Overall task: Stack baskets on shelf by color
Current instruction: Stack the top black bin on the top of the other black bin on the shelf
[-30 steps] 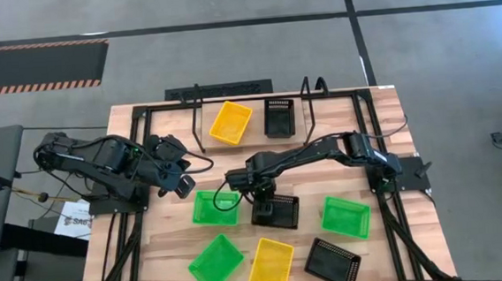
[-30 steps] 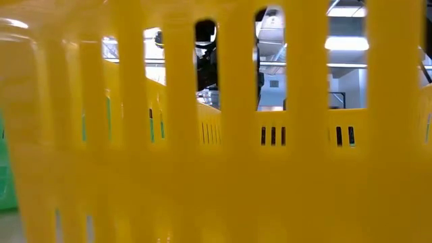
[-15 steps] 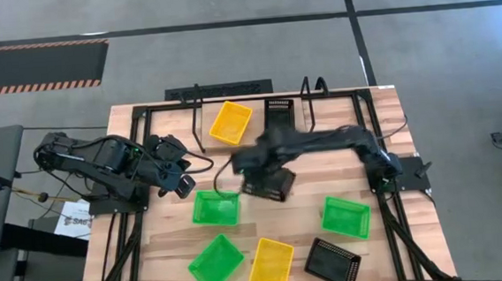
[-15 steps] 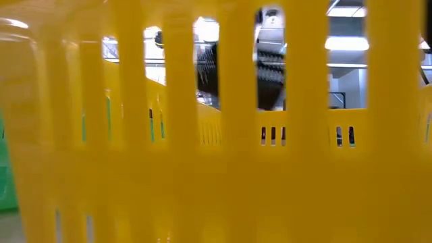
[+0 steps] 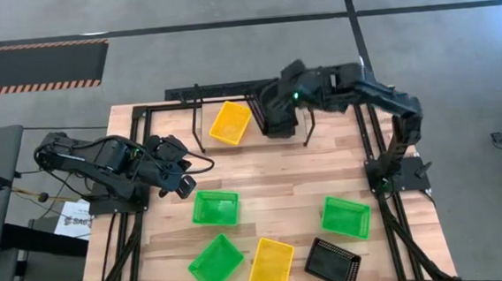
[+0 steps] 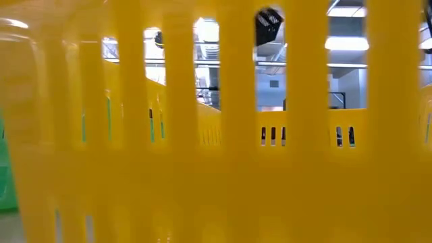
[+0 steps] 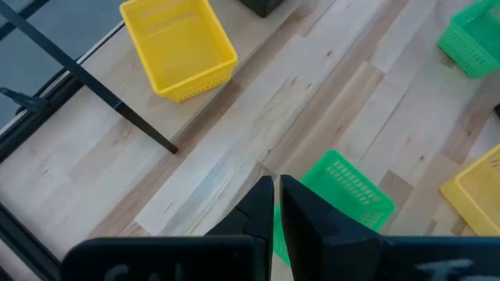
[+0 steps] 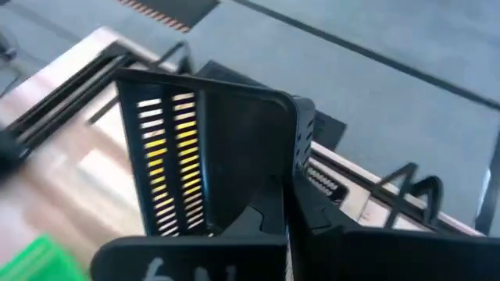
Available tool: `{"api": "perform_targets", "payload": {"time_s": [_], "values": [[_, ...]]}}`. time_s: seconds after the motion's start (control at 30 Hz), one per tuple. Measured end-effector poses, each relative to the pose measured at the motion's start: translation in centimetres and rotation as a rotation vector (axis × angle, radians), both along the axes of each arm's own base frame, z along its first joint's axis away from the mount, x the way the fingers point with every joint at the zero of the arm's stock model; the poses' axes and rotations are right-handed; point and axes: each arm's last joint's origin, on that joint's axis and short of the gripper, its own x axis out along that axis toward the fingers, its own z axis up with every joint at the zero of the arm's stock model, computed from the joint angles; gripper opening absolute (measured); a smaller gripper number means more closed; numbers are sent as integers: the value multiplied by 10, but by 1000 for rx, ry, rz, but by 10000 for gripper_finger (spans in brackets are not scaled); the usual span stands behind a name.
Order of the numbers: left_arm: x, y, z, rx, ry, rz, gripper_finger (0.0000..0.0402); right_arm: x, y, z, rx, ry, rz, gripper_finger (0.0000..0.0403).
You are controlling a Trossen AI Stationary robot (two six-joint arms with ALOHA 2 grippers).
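Wooden desk, shelf at its far edge: right tool clamped on black basket above the shelved black one, to be lowered level and nested squarely beside yellow basket; left tool pinched shut, parked left

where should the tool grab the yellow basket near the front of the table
Probably pinch one thin side wall of the yellow basket from straight above. It sits open side up and slightly turned, so its rim is exposed; the wall toward the black basket has free wood beside it.
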Motion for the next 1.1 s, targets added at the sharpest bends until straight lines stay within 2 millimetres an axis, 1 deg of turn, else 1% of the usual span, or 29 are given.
{"api": "perform_targets", "payload": {"time_s": [0.1,0.17,0.23,0.33,0.37,0.43,0.6,0.67,0.73,0.87,1.1], "values": [[0,0,0,0,0,0,11,-1,-17,0,16,-44,-70,1],[0,0,0,0,0,1,11,-1,-29,-2,58,-53,-96,1],[0,0,0,1,0,0,11,5,-41,-8,87,-57,-119,1],[0,0,0,9,6,-14,11,9,-61,-21,146,-15,-153,1],[0,0,0,13,9,-19,11,12,-64,-23,150,-35,-170,1],[0,0,0,19,18,-30,11,10,-76,-28,188,-27,-200,1],[-1,-1,-1,3,48,-81,11,19,-99,-44,301,-18,-194,1],[-1,-1,-1,7,50,-88,11,24,-103,-51,320,-7,-189,1],[-1,-1,-1,12,52,-93,11,24,-107,-56,342,23,-177,1],[-1,-1,-1,20,57,-107,11,30,-113,-65,358,52,-172,1],[-1,-1,-1,25,56,-105,11,24,-125,-64,355,63,-157,1]]}}
